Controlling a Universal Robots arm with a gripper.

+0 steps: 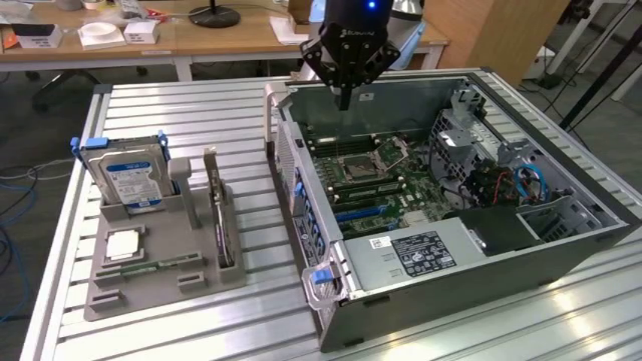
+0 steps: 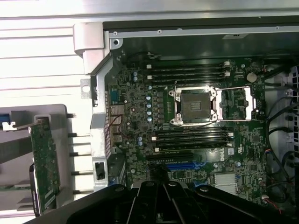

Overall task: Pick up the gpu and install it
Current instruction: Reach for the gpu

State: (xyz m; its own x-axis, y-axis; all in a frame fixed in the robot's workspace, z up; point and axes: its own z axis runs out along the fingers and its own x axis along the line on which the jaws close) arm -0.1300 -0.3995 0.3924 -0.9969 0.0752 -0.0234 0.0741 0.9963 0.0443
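The gpu (image 1: pixel 219 218) is a thin dark card standing on edge in a slot of the grey holder (image 1: pixel 150 282) on the exterior view's left. In the wrist view the gpu (image 2: pixel 44 163) shows its circuit-board face beside the case wall. My gripper (image 1: pixel 344 101) hangs above the far end of the open computer case (image 1: pixel 471 278), well away from the card, with its fingers shut and nothing between them. In the wrist view the gripper (image 2: pixel 159 176) points down at the motherboard (image 2: pixel 135 121) near the blue expansion slot (image 2: pixel 182 165).
The holder also carries an upright silver hard drive (image 1: pixel 125 177) with a blue label, a square chip (image 1: pixel 122 244) and a narrow memory stick (image 1: pixel 161 263). The case's near wall with blue latches (image 1: pixel 319 274) stands between holder and motherboard. A drive cage and cables (image 1: pixel 512 180) fill the case's right.
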